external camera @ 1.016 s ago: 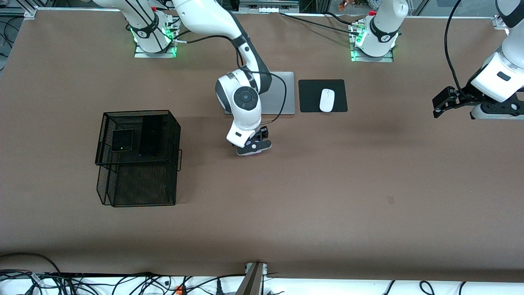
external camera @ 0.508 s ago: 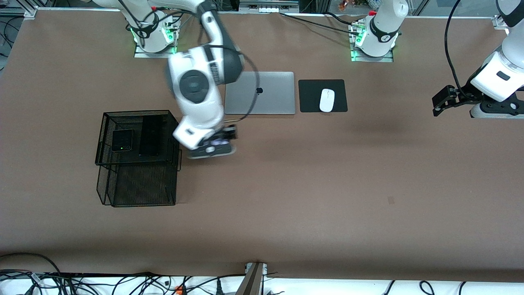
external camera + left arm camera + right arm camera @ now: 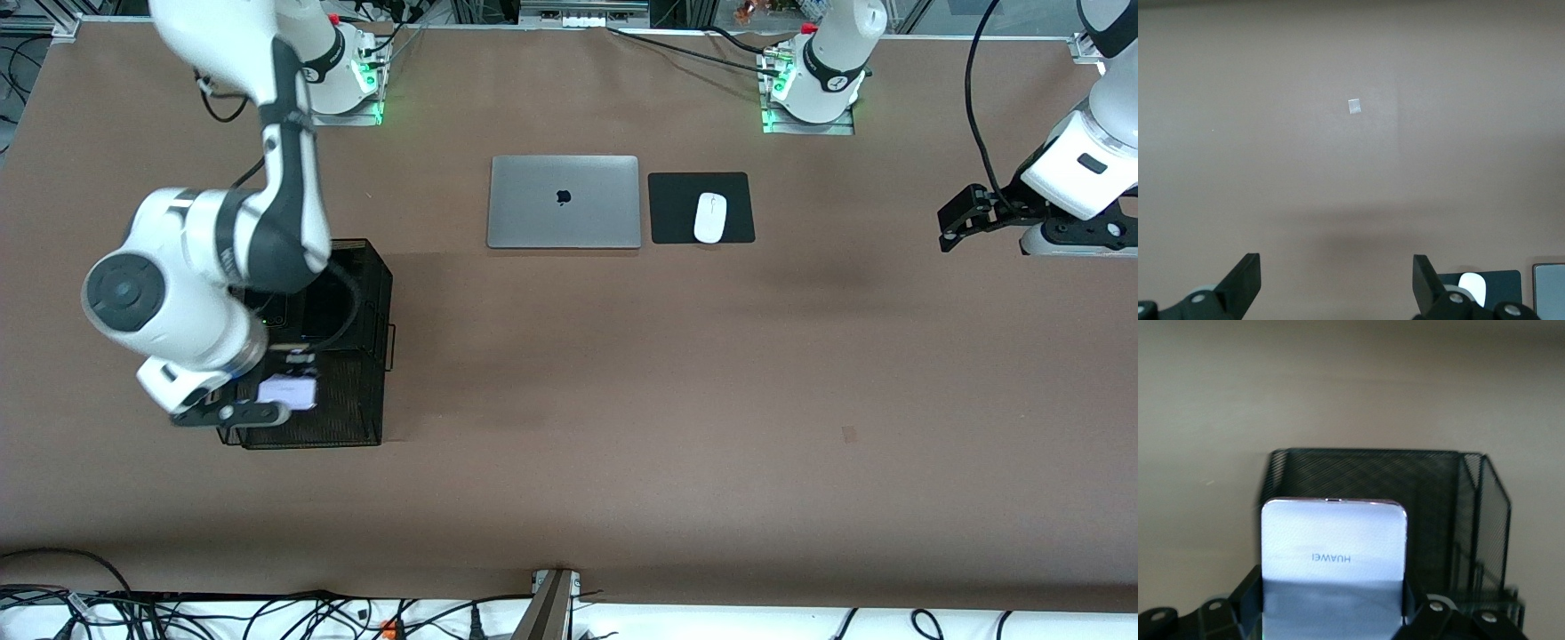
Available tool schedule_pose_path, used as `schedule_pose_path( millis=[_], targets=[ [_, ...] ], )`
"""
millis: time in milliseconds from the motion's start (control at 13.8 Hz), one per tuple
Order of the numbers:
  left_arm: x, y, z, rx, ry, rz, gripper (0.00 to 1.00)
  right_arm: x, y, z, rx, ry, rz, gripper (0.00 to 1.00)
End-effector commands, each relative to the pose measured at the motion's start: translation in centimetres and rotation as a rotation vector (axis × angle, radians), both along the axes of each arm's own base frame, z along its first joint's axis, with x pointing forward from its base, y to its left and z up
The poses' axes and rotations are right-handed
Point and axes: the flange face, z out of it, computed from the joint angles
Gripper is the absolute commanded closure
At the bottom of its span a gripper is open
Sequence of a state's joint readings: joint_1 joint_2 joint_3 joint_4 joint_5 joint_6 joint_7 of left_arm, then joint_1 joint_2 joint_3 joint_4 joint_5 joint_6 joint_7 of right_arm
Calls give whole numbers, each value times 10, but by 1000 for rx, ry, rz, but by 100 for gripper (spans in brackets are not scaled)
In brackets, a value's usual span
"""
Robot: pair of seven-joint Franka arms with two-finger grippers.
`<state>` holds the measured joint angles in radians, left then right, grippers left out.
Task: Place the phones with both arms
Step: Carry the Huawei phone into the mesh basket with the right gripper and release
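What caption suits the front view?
Right hand carries pale phone over mesh basket; left hand waits open.

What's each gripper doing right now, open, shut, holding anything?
Left gripper: open, empty, waiting at the left arm's end of the table.
Right gripper: shut on the lavender-white flip phone, over the black mesh basket.

So the front camera sits high across the table (image 3: 622, 373) from me, looking down at my two bases along its top edge, laptop (image 3: 564, 202) roughly mid-scene. My left wrist cam hangs well above bare tabletop, facing down, and catches the laptop's corner (image 3: 1549, 288) plus the mouse (image 3: 1473, 287), which the front cam shares. My right wrist cam sits close over the mesh basket (image 3: 1431, 493), also in front view (image 3: 356, 418), toward my right arm's end from the laptop.
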<state>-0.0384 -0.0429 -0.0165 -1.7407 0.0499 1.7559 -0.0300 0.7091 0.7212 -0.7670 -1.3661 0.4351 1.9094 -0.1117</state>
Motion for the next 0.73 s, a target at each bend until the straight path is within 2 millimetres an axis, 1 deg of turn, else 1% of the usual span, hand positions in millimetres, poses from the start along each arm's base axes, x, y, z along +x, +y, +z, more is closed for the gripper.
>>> schedule_pose_path(
  millis=[0,218,290,363,435,508,580,653],
  targets=[
    [3,1,5,-17,12,-13,0,18,-2,-41,15,-6,1,87],
    [2,2,4,-17,23,-10,0,18,-3,-82,39,28,-18,87],
    [1,2,6,-17,21,-11,0,19,-10,-92,58,39,-37,87],
    [1,3,5,-17,23,-10,0,19,-16,-101,75,49,-45,85],
    [1,1,5,-17,23,-14,0,17,-18,-109,82,60,-55,76],
    [1,2,5,-17,26,-13,0,17,-19,-112,81,64,-57,41],
    [1,2,5,-17,25,-13,0,17,-22,-112,82,64,-62,0],
    [1,2,5,-17,25,-13,0,18,-27,-108,88,63,-68,0]
  ],
)
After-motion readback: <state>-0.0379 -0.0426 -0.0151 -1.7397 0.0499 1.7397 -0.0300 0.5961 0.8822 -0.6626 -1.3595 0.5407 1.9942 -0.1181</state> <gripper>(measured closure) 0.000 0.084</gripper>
